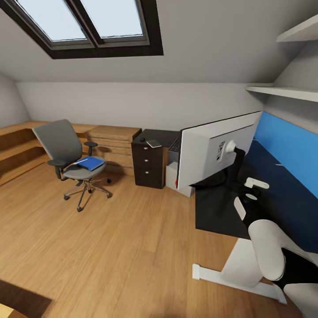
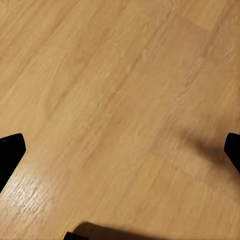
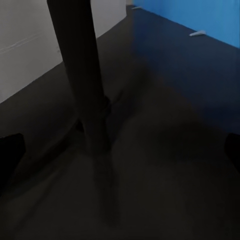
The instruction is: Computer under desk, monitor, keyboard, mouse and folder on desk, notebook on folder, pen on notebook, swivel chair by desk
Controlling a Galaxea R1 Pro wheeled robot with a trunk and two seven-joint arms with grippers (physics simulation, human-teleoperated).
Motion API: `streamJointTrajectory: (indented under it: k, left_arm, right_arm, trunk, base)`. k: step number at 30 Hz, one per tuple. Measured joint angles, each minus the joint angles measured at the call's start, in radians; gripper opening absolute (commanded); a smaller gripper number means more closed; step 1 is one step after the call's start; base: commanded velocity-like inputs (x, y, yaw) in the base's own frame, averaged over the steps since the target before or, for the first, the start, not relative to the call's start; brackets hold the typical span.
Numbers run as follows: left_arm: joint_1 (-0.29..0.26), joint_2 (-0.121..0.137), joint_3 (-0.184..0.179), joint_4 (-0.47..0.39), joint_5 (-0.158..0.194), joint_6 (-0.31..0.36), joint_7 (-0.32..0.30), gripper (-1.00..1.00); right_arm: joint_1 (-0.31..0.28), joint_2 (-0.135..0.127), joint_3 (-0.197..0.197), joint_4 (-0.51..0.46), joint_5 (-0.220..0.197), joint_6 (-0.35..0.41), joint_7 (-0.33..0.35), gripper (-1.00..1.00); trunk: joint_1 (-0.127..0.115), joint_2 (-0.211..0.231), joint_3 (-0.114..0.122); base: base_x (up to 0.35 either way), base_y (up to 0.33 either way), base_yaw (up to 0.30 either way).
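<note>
- Arm links in white and black, the robot's right arm (image 1: 269, 247), are seen at the lower right of the head view, over the glossy black desk (image 1: 216, 212) with its white leg.
- Right gripper (image 3: 120, 150): its dark fingertips are seen at opposite edges of the right wrist view, spread wide, with nothing between them but the thin black stand (image 3: 82, 75) and desk top.
- Left gripper (image 2: 120, 147): its fingertips are likewise set wide apart over bare light-wood floor (image 2: 120, 100), nothing held.
- Right of centre, the wide flat monitor (image 1: 216, 150) is shown from its grey back, standing on the desk before a blue upright panel (image 1: 287, 150).
- Behind it, a light-grey box-shaped computer (image 1: 173, 174) is seen on the floor beside the black three-drawer unit (image 1: 148, 165).
- At middle left, the bright blue flat folder (image 1: 91, 163) lies on the seat of the grey upholstered swivel chair (image 1: 59, 141), well apart from the desk.
</note>
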Motion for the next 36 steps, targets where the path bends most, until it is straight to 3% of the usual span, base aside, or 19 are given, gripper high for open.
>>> streamJointTrajectory:
  k: [10, 20, 25, 36]
  left_arm:
    - [0.0, -0.004, -0.002, 0.0, -0.002, -0.003, 0.0, 1.0]
    - [0.0, -0.005, -0.002, 0.0, -0.003, -0.004, -0.001, 1.0]
    - [0.0, -0.004, -0.001, 0.0, -0.003, -0.005, -0.001, 1.0]
    - [0.0, -0.004, -0.003, 0.0, -0.004, -0.005, -0.001, 1.0]
  right_arm:
    - [-0.003, 0.007, 0.001, -0.021, 0.001, 0.004, -0.003, 1.0]
    - [-0.013, 0.032, 0.0, -0.057, 0.001, 0.006, -0.004, 1.0]
    - [-0.014, 0.057, 0.0, -0.101, 0.002, 0.012, -0.004, 1.0]
    - [-0.016, 0.086, 0.0, -0.168, 0.004, 0.078, -0.004, 1.0]
  trunk:
    - [0.0, 0.0, 0.0]
    - [0.0, 0.0, 0.0]
    - [0.0, 0.0, 0.0]
    - [0.0, 0.0, 0.0]
  base:
    - [0.0, 0.0, 0.0]
    - [0.0, 0.0, 0.0]
    - [0.0, 0.0, 0.0]
    - [0.0, 0.0, 0.0]
